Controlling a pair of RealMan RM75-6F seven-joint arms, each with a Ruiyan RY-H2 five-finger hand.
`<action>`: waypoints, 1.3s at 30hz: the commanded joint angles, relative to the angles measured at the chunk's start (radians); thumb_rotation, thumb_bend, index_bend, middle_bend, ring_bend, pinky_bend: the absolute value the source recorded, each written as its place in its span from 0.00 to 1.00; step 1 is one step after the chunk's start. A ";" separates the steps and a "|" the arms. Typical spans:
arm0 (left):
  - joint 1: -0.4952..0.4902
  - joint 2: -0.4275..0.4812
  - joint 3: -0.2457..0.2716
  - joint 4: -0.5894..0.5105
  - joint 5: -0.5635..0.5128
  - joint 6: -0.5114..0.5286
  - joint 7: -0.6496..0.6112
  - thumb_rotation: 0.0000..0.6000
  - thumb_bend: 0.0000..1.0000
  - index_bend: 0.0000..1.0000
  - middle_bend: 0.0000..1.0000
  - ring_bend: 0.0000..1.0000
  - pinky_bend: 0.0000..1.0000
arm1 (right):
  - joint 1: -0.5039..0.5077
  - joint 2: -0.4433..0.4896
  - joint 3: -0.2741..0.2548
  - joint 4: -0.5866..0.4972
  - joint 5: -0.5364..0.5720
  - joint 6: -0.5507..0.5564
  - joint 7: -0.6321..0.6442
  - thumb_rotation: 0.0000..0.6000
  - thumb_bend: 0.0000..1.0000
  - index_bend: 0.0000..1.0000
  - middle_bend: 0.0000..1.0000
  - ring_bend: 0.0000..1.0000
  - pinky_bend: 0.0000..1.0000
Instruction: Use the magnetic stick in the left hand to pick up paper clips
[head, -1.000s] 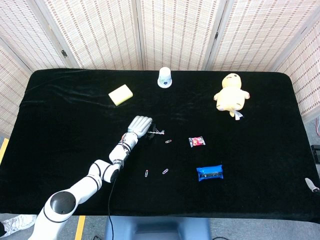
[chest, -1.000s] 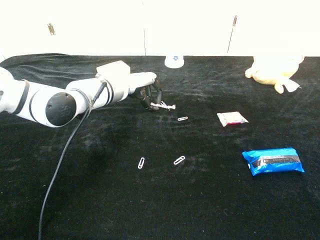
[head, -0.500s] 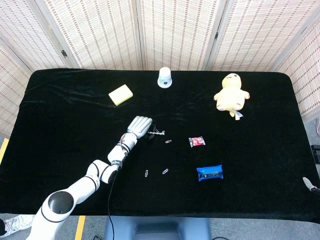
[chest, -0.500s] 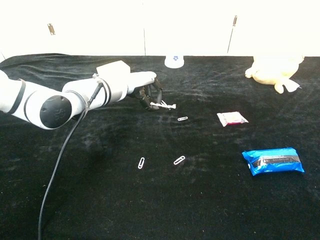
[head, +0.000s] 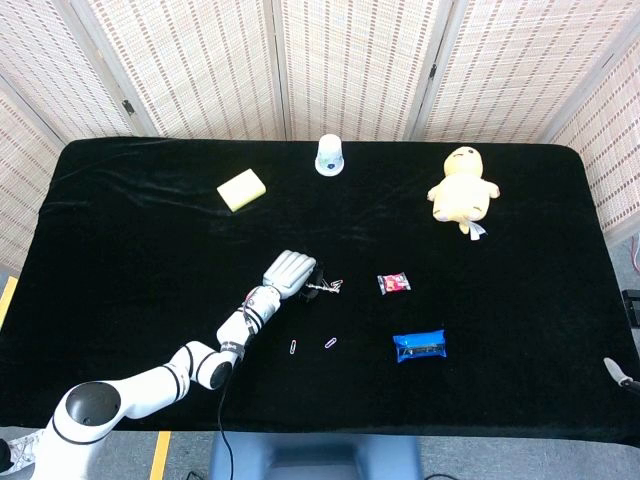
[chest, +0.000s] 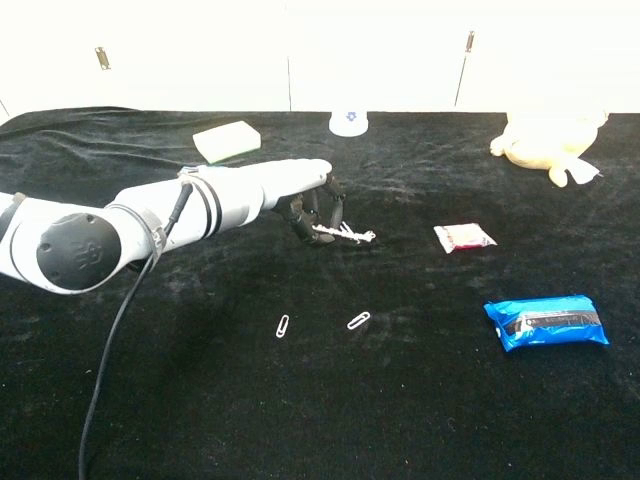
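Observation:
My left hand hovers over the middle of the black table, gripping a thin magnetic stick that points right. Several paper clips cling to the stick's tip. Two loose paper clips lie nearer the front: one on the left and one on the right. In the head view a small part of my right hand shows at the table's right edge; whether it is open or shut is not clear.
A blue packet and a small red-white sachet lie right of the clips. A yellow plush toy, a white cup and a yellow sponge stand further back.
My left hand has moved right and toward the front with the stick. The clip that lay just right of the stick's tip is still in its place on the cloth; the tip is now at it.

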 joint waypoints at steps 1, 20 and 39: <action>-0.001 -0.006 -0.009 -0.001 -0.037 0.005 0.041 1.00 0.46 0.75 1.00 1.00 1.00 | -0.003 0.001 0.000 0.000 0.000 0.004 0.002 1.00 0.24 0.00 0.00 0.04 0.00; -0.041 -0.069 -0.012 0.126 -0.018 -0.045 -0.001 1.00 0.46 0.75 1.00 1.00 1.00 | -0.007 0.000 0.011 0.001 0.034 -0.017 0.006 1.00 0.24 0.00 0.00 0.04 0.00; -0.049 -0.086 -0.018 0.153 0.023 -0.035 -0.061 1.00 0.46 0.75 1.00 1.00 1.00 | -0.026 -0.002 0.012 0.006 0.029 0.004 0.017 1.00 0.24 0.00 0.00 0.04 0.00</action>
